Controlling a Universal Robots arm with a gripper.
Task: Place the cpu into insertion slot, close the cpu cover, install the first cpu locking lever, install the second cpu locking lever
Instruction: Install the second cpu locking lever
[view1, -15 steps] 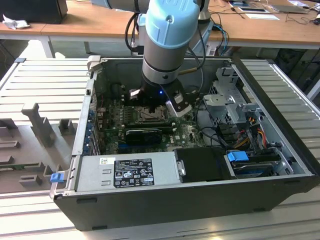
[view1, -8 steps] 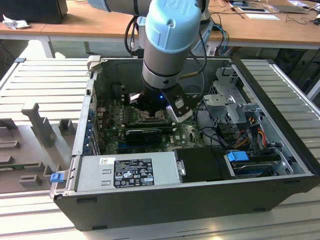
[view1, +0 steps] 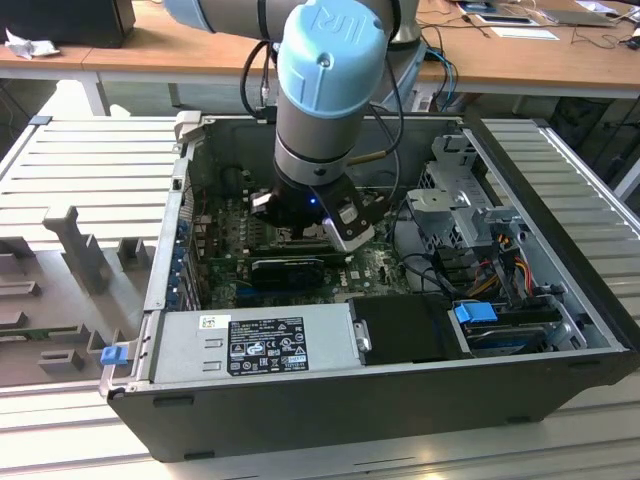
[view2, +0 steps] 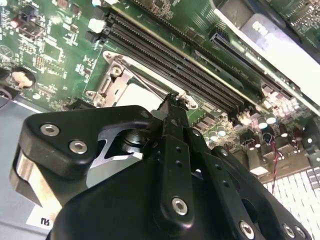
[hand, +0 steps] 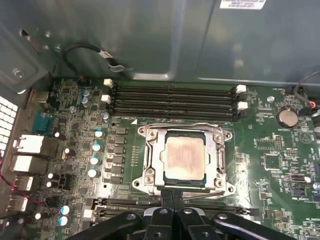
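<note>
The cpu (hand: 185, 157), a pale beige square, lies flat in the socket on the green motherboard. The cpu cover (hand: 150, 156), a silvery metal frame, lies down around it. A thin wire locking lever (hand: 212, 196) runs along the socket edge nearest my gripper (hand: 173, 200). The black fingers are shut together, and their tips sit at that edge by the lever. In the second wrist view my gripper (view2: 172, 102) touches the socket corner, with the cpu (view2: 140, 94) and cover (view2: 111, 85) just beyond it. In the exterior view the arm's wrist (view1: 315, 150) hangs over the board inside the open case.
Black memory slots (hand: 172, 100) run beside the socket. A coin battery (hand: 286, 117) and small capacitors (hand: 95, 160) stand on the board. The power supply (view1: 260, 345), a drive cage (view1: 450, 190) and loose cables (view1: 480, 270) crowd the case around the arm.
</note>
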